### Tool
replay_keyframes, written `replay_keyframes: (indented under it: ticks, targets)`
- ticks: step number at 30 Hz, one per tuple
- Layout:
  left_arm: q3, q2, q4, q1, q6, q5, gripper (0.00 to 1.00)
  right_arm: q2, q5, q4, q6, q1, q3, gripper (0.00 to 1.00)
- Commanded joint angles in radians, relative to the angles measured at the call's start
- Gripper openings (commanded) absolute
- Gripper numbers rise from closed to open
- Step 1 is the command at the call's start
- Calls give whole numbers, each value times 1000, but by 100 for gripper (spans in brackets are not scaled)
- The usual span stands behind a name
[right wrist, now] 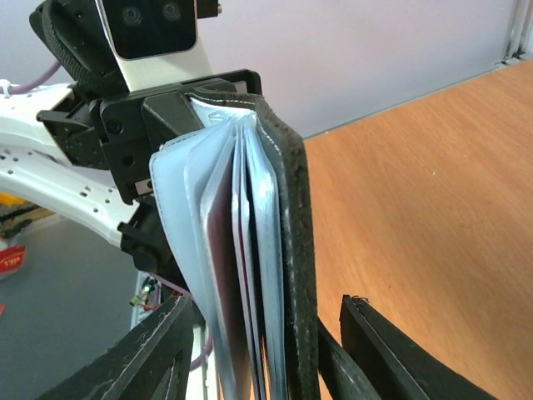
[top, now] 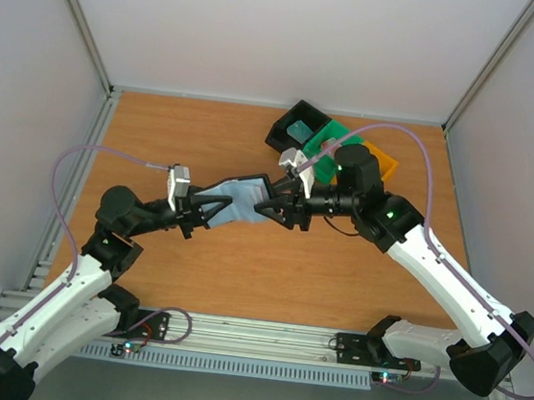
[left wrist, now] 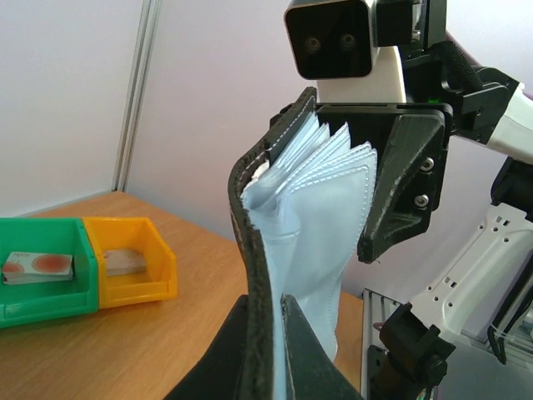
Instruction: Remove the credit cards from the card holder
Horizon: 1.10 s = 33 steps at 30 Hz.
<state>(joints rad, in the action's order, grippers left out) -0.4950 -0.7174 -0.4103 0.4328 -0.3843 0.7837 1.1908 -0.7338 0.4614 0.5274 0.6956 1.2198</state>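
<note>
The card holder (top: 233,201) hangs in the air over the table's middle, black outside with pale blue pockets fanned open (left wrist: 312,200). My left gripper (left wrist: 283,304) is shut on its black cover and one inner leaf at the near end. From the other side my right gripper (right wrist: 268,302) grips the far end, with its fingers (right wrist: 366,333) closed on the leather and the pockets. A dark red credit card (right wrist: 218,275) shows edge-on inside a pocket. Other cards lie in the bins: a teal one (top: 300,129), a red-spotted one (left wrist: 37,267) and a whitish one (left wrist: 125,260).
A black tray (top: 279,134), a green bin (top: 329,144) and an orange bin (top: 384,161) stand together at the back right of the wooden table. Grey walls close in the left, back and right. An aluminium rail runs along the near edge.
</note>
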Motion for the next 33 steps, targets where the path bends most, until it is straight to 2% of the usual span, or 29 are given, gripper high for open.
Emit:
replay_keyframes:
  ticks: [1,8,13,19,24,29,32,33]
  targets:
    - [20,13,-30,-6,24,21,0,-3,-32,-108,-83,-33,44,28]
    - [22,15,-30,-6,25,26,0,18,-59,-133,-130,-56,53,25]
    - [21,16,-35,-6,25,28,0,18,-49,-135,-150,-75,57,35]
    - [21,16,-31,-6,24,31,0,-2,-81,-141,-161,-105,51,38]
    - [18,13,-33,-6,25,32,0,-8,-102,-139,-159,-105,55,44]
    - [20,14,-32,-6,24,34,0,-17,-9,-138,-168,-105,50,46]
    - [22,13,-33,-6,24,33,0,-15,89,-150,-191,-105,38,57]
    - [22,13,-34,-6,23,31,0,-16,117,-157,-193,-105,32,58]
